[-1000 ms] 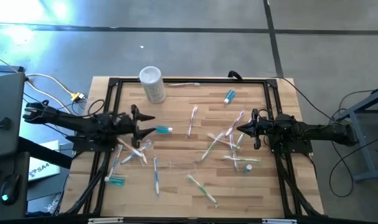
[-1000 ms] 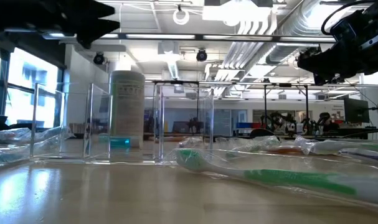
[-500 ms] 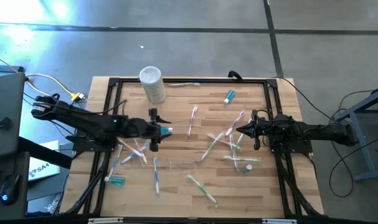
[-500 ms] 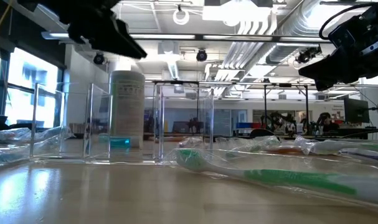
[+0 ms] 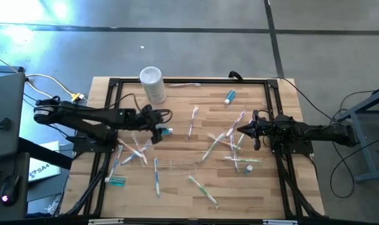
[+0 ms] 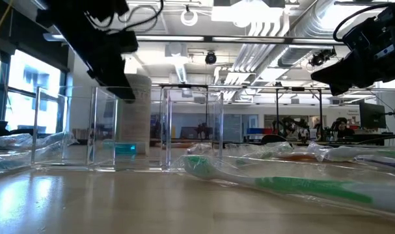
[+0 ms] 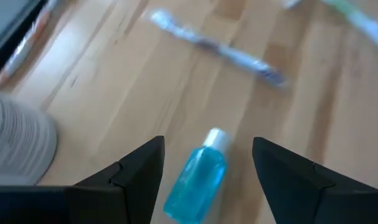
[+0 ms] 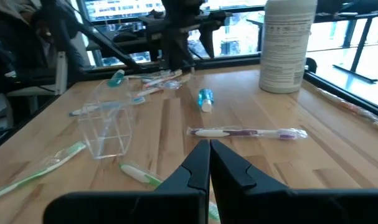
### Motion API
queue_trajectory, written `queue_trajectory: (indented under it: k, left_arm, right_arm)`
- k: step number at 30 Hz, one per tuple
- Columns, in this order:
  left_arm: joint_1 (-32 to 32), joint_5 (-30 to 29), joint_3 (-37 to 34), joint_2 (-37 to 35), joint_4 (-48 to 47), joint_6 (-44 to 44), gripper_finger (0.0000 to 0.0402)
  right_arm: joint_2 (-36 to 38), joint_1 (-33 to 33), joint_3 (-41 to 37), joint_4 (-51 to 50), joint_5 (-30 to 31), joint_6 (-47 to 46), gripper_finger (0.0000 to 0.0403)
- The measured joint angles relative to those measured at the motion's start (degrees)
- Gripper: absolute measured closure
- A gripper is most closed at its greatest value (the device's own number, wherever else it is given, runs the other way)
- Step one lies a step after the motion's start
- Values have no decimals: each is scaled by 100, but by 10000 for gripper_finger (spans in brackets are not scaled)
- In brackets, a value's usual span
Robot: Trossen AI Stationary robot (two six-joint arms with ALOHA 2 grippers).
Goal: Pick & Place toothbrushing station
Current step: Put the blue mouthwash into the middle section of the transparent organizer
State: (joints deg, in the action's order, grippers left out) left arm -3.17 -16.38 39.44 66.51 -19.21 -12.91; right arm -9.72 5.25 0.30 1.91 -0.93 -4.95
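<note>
While my left gripper [image 7: 207, 163] hangs jaws-apart over one teal tube [image 7: 198, 179], I count four tubes; right gripper [image 5: 240, 130] closed, bare desk [image 5: 177, 187] along the near edge.

The table [image 5: 276, 187] carries four small teal toothpaste tubes: one [image 5: 230, 97] near the far edge, one [image 5: 165, 130] toward the left-centre, one [image 5: 117, 181] by the left front and one at the right front. One white cylinder [image 5: 152, 84] stands at the far left, and one clear plastic holder [image 5: 177, 166] lies near the middle. Roughly a dozen toothbrushes [image 5: 193, 120] are scattered, overlapping too much for an exact count.
</note>
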Motion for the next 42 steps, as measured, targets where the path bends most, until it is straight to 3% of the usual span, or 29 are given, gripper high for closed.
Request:
queue_trajectory:
  k: [9,18,25,38,42]
  left_arm:
    - [-288,624,2,738,263,712,163]
    - [-286,159,0,1122,396,714,143]
    - [-283,525,0,1129,433,1076,141]
    - [-286,758,0,1129,535,838,141]
    - [-283,858,-56,1129,547,1500,141]
  right_arm:
    - [-2,0,2,-20,79,0,400]
    - [-184,-2,0,-57,68,0,400]
    - [-310,-2,2,-9,90,0,400]
    - [-313,0,0,0,90,0,400]
    - [-313,0,1,0,83,-1,400]
